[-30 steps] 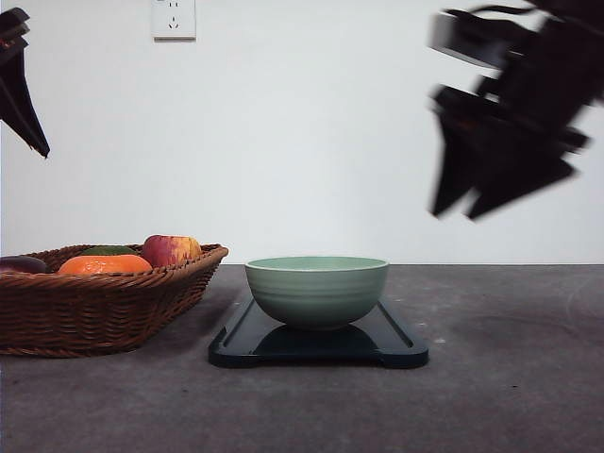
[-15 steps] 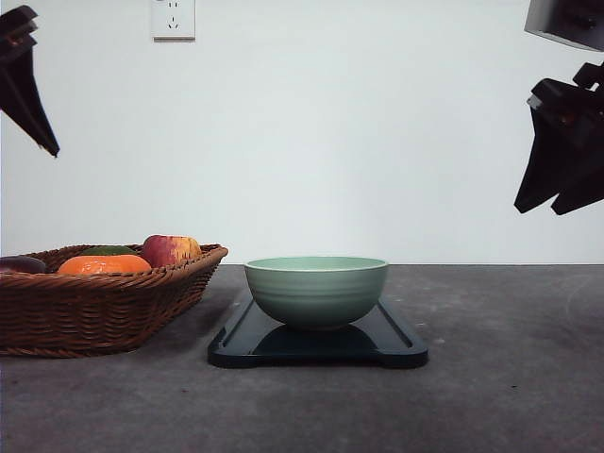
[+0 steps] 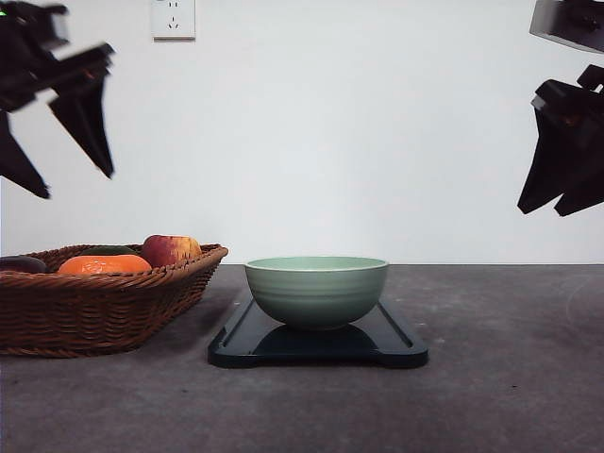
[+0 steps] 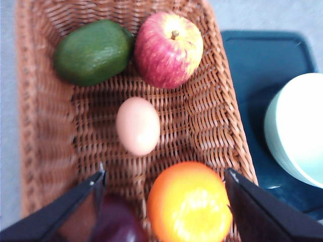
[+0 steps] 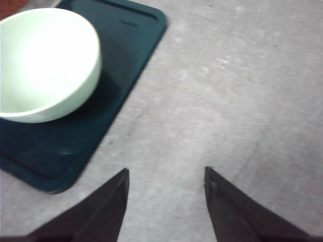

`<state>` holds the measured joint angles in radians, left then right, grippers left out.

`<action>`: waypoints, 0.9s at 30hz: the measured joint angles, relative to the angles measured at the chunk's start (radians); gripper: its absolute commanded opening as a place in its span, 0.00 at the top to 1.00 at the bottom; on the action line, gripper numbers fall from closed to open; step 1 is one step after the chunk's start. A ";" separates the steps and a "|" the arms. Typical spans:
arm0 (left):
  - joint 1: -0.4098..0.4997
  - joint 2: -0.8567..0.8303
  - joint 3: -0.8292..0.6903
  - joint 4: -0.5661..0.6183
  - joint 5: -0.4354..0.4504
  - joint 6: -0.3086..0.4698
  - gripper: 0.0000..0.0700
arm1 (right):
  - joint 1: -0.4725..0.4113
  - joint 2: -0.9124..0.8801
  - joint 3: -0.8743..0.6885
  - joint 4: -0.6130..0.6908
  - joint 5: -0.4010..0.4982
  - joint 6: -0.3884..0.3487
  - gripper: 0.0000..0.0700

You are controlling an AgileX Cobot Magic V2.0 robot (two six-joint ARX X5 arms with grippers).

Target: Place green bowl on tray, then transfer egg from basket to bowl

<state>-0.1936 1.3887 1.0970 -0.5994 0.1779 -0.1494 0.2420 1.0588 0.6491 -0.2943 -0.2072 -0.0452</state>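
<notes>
The green bowl [image 3: 316, 291] sits upright on the dark tray [image 3: 396, 347] at the table's middle. To its left stands the wicker basket [image 3: 94, 311]. In the left wrist view the pale brown egg [image 4: 138, 125] lies on the basket floor [image 4: 96, 116], among the fruit. My left gripper [image 3: 75, 186] hangs open high above the basket, nothing between its fingers [image 4: 75, 206]. My right gripper [image 3: 543, 211] is raised at the far right, open and holding nothing. Below it, the right wrist view shows bare table [image 5: 227, 91] beside the tray [image 5: 60, 151] and the bowl [image 5: 45, 60].
The basket also holds a red-yellow apple [image 4: 168, 49], a green fruit [image 4: 93, 51], an orange [image 4: 189, 201] and a dark purple fruit [image 4: 113, 224]. In the front view the apple [image 3: 170, 250] and the orange [image 3: 104, 265] rise above the rim. Grey table [image 3: 510, 377] lies right of the tray.
My left gripper has swung in from the left edge to above the basket, fingers spread. The right gripper moved right, away from the bowl, then held nearly still.
</notes>
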 measured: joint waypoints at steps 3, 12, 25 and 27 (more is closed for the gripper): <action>-0.013 0.082 0.059 -0.002 -0.023 0.003 0.33 | 0.000 0.000 0.000 0.000 -0.001 0.000 0.59; -0.034 0.294 0.170 -0.008 -0.078 0.007 0.33 | 0.000 0.000 0.000 0.007 -0.002 0.000 0.59; -0.037 0.399 0.177 0.037 -0.126 0.007 0.33 | 0.000 0.000 0.000 0.009 -0.002 0.000 0.59; -0.037 0.399 0.177 0.039 -0.127 0.007 0.33 | 0.000 0.000 0.000 0.009 -0.002 0.000 0.59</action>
<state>-0.2306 1.7875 1.2744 -0.5602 0.0512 -0.1421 0.2420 1.0588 0.6491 -0.2855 -0.2095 -0.0452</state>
